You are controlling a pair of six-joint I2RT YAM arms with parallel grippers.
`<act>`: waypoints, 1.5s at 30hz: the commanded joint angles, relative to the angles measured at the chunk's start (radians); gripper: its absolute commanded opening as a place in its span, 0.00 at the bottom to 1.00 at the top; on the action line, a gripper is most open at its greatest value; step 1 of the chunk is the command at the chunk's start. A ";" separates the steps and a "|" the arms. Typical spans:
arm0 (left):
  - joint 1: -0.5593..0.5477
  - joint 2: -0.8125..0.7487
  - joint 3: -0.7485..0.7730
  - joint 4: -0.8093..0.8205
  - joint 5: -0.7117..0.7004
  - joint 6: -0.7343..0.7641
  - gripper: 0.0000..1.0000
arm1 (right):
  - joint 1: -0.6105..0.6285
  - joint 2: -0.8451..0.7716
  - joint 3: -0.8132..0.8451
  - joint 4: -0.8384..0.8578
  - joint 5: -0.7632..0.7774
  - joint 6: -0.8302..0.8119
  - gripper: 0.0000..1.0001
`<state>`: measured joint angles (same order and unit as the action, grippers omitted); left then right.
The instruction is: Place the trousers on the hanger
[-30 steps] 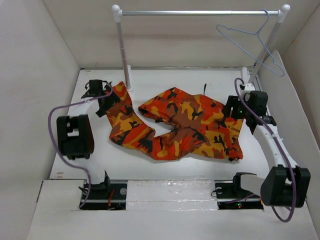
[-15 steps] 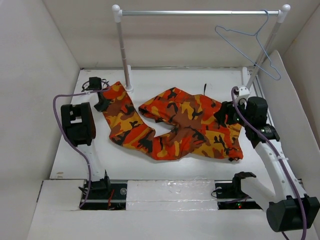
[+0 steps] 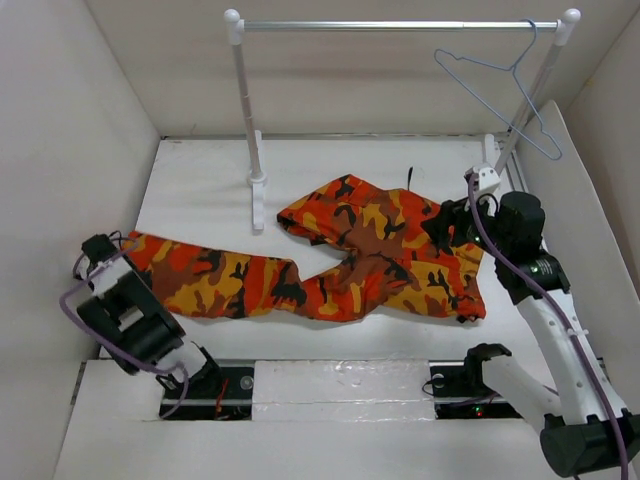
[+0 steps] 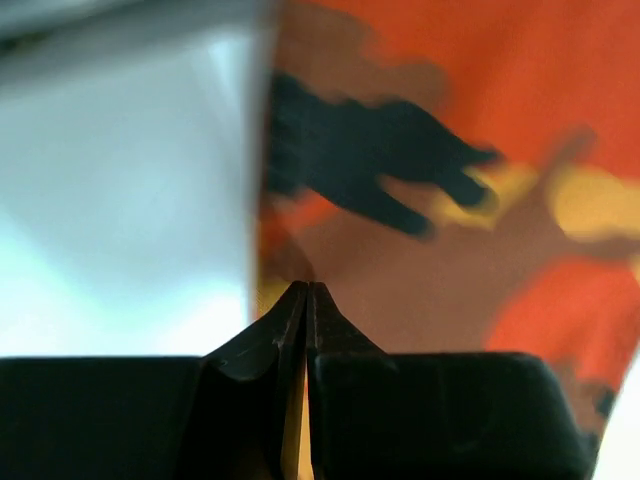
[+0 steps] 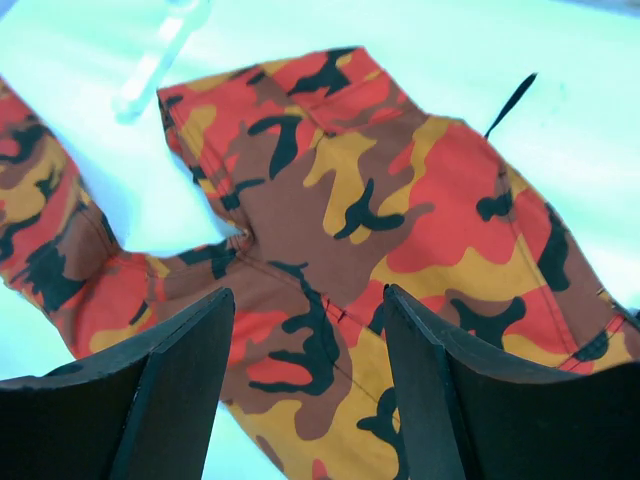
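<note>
The camouflage trousers (image 3: pixel 380 245) lie flat on the white table, one leg stretched out toward the near left. My left gripper (image 3: pixel 110 250) is shut on the end of that leg; in the left wrist view its jaws (image 4: pixel 307 292) are pressed together with cloth (image 4: pixel 450 200) pinched between them. My right gripper (image 3: pixel 438 228) hovers open over the right part of the trousers, with printed cloth (image 5: pixel 380 200) showing between its fingers (image 5: pixel 308 300). The pale wire hanger (image 3: pixel 500 85) hangs from the right end of the rail, apart from both grippers.
A rail with a silver crossbar (image 3: pixel 400 25) on white posts (image 3: pixel 245 100) stands at the back; its left foot (image 3: pixel 258 195) is close to the trousers. A thin black strap (image 3: pixel 410 178) sticks out behind the trousers. White walls enclose the table on three sides.
My left gripper shut on the trouser leg near the left post and dragged it toward the near left, straightening the leg. The right arm shifted slightly over the trousers, still open.
</note>
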<state>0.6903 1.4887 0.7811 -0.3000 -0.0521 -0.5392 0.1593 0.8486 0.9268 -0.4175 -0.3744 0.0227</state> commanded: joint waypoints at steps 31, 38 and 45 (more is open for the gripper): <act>-0.939 0.341 0.274 0.553 0.434 -0.647 0.61 | -0.145 0.131 -0.190 0.045 0.137 0.016 0.79; -0.939 0.372 0.276 0.572 0.379 -0.645 0.56 | -0.440 0.314 -0.180 0.115 0.180 0.052 0.89; -0.948 0.378 0.235 0.660 0.347 -0.692 0.39 | -0.578 0.571 -0.175 0.230 0.094 0.083 0.89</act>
<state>-0.2539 1.8843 1.0466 0.2863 0.3279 -1.2026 -0.4004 1.3567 0.7414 -0.2935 -0.2150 0.0746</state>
